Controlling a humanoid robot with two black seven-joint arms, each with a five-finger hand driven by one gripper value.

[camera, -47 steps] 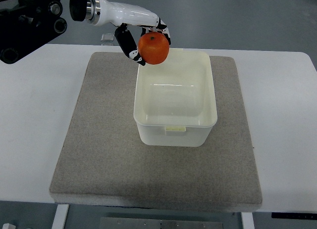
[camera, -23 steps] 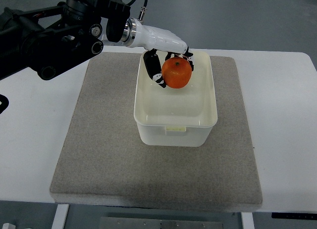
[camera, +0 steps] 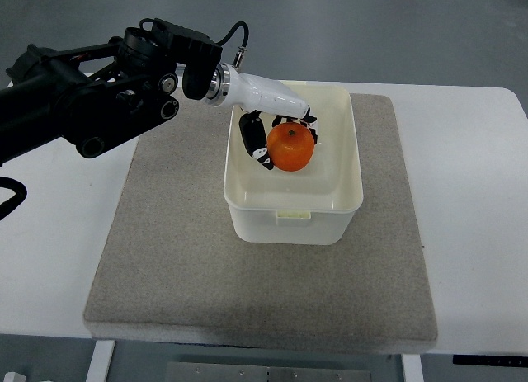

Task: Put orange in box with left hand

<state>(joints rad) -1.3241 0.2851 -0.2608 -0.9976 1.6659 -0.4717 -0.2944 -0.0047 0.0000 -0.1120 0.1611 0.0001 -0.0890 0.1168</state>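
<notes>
The left hand [camera: 276, 134], fingers clasped round the orange [camera: 290, 146], has dropped from above the far rim into the box [camera: 292, 217] near the table's [camera: 470, 192] far edge, so only release remains.

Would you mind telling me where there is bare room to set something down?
The mat is bare in front of the box and along both its sides. Inside the box it is crowded: the left hand holds the orange there.

White table [camera: 58, 258] on grey floor [camera: 396, 31]
</notes>
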